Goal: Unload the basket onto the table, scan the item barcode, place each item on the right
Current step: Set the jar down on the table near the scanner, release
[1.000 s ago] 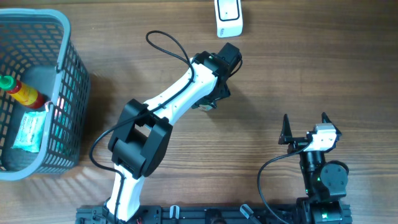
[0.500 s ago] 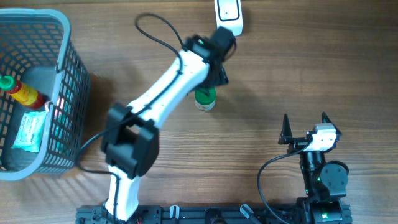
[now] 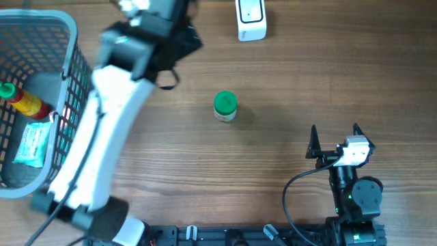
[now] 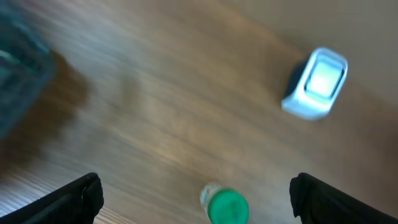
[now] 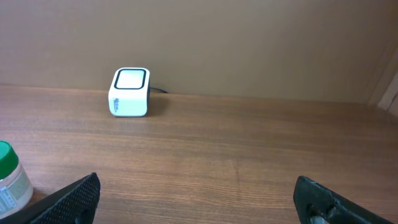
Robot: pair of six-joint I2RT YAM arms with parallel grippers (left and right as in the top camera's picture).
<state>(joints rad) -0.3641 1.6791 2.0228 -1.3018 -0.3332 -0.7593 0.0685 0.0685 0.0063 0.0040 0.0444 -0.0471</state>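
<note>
Wooden table (image 3: 307, 75) is left bearing the green-capped jar (image 3: 225, 105), released upright short of the barcode scanner (image 3: 250, 19). The left gripper (image 4: 196, 190) is swung away, jaws apart. The right gripper (image 3: 334, 140) is likewise spread. This scan is judged finished.

Grey slatted basket (image 3: 34, 15) stood at left edge of wooden table (image 3: 307, 75). Inside it lay a red bottle (image 3: 27, 104) with green cap, and beside that a teal packet (image 3: 31, 145), flat on the floor.
</note>
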